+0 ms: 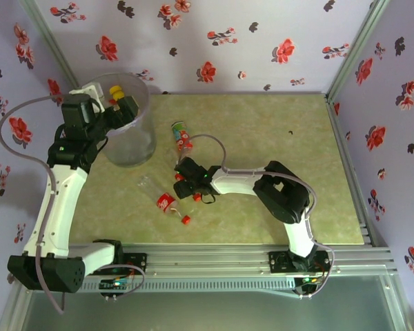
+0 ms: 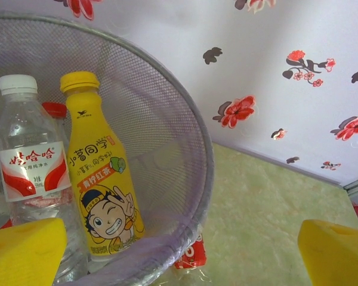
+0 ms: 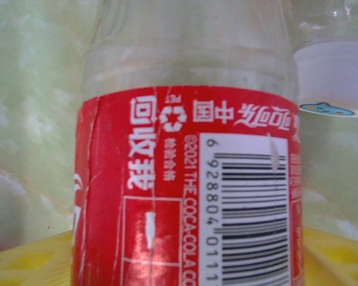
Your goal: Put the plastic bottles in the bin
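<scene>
The bin (image 1: 132, 141) stands at the back left; its mesh-like wall and rim (image 2: 194, 149) curve through the left wrist view. Inside it stand a yellow bottle (image 2: 101, 173), a clear white-capped bottle (image 2: 30, 167) and a red cap (image 2: 55, 109) behind them. My left gripper (image 1: 119, 105) hangs over the rim, open, yellow pads (image 2: 24, 253) wide apart with nothing held. My right gripper (image 1: 186, 183) is low at table centre, open, its pads (image 3: 24, 262) either side of a red-labelled Coca-Cola bottle (image 3: 185, 179). A white cap (image 3: 331, 77) lies just beyond.
More bottles lie on the table: a clear red-capped one (image 1: 167, 202) near the front and a red-labelled one (image 1: 181, 136) right of the bin. The latter's red label (image 2: 191, 253) shows beside the bin's base. Floral walls enclose the back and sides.
</scene>
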